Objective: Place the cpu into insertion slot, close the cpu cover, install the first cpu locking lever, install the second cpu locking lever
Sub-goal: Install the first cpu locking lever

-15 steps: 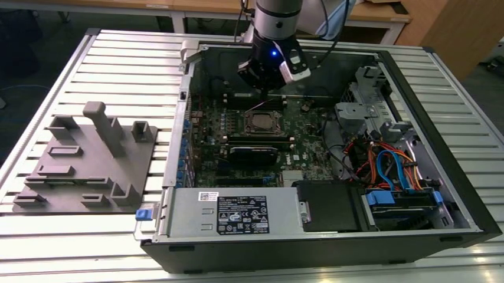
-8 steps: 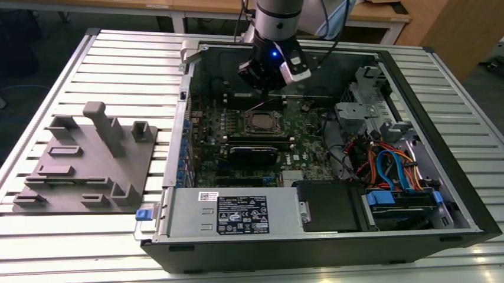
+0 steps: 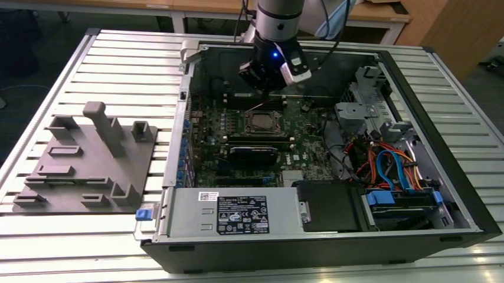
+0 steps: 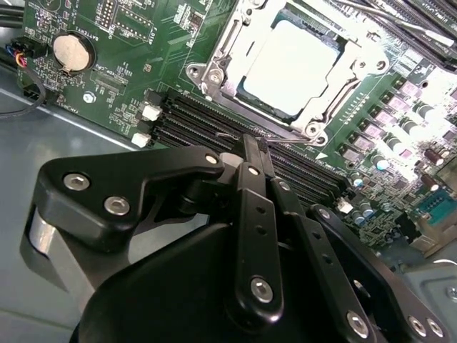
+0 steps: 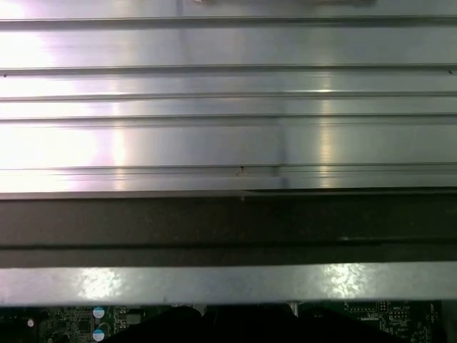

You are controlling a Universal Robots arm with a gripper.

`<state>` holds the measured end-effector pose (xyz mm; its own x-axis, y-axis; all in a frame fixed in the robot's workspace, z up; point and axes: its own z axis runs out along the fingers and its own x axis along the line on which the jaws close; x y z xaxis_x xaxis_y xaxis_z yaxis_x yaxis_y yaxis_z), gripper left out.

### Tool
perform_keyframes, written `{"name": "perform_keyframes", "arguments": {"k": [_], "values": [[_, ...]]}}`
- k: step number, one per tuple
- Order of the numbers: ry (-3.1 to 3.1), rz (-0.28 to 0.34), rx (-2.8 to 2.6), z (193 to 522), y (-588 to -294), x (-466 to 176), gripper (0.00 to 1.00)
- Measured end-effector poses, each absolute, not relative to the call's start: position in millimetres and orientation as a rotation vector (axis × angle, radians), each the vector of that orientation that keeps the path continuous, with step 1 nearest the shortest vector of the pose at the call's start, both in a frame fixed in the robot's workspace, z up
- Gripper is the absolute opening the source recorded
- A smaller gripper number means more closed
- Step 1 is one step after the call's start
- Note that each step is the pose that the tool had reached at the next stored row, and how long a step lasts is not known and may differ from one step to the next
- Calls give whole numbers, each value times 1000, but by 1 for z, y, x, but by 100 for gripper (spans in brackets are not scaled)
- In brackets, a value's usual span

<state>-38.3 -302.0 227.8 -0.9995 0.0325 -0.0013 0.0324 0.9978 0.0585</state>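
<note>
One cpu (image 4: 296, 66) sits seated in the insertion slot (image 4: 214, 75) under the cpu cover (image 4: 325, 107), with the gripper (image 4: 251, 146) just beside it, jaws clenched empty; likely light, stiff, fragile, best held by edges.

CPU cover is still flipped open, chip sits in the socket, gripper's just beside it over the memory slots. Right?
Not quite. In the second wrist view the cpu cover is already down, its frame lying around the cpu seated in the socket. The rest holds: the gripper sits just beside it, over the memory slots.
</note>
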Motion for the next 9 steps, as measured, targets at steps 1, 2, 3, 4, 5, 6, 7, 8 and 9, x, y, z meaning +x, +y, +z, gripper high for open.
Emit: {"name": "perform_keyframes", "arguments": {"k": [1,2,3,4,5,6,7,8,9], "values": [[3138,92,51,227,-302,-38,10],[3138,92,51,227,-302,-38,10],[3138,92,51,227,-302,-38,10],[3138,92,51,226,-302,-38,10],[3138,92,51,226,-302,-37,10],[3138,92,52,225,-302,-37,10],[3138,92,52,225,-302,-37,10],[3138,92,52,224,-302,-37,10],[3138,92,52,224,-302,-36,10]]}}
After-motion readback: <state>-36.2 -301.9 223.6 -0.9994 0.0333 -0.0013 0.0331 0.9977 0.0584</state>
